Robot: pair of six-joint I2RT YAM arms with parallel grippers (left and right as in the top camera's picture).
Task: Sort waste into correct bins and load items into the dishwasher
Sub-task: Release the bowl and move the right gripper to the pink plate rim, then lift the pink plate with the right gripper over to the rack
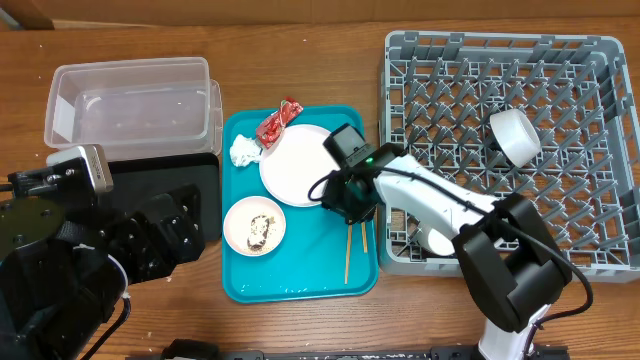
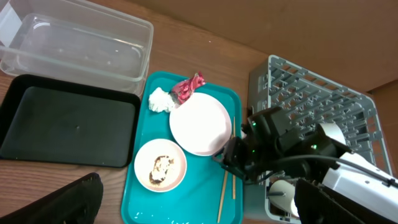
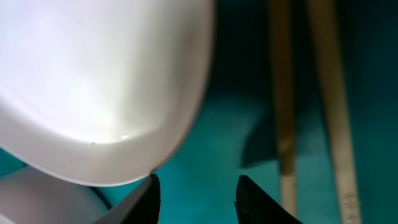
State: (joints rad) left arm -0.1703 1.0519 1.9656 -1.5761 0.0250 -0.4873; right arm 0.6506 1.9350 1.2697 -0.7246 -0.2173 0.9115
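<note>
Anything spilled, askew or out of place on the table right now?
Nothing spilled or damaged. The only oddity: the white bowl in the dish rack lies tipped on its side on the grid. The scraps are inside the small bowl on the teal tray.

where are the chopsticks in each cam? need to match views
Overhead: chopsticks on the teal tray's right side, lower centre.
Left wrist: chopsticks at lower centre, along the tray's right edge.
Right wrist: chopsticks run vertically at upper right, close up.
Shared landmark: the pale plate, to their left in every view.
</note>
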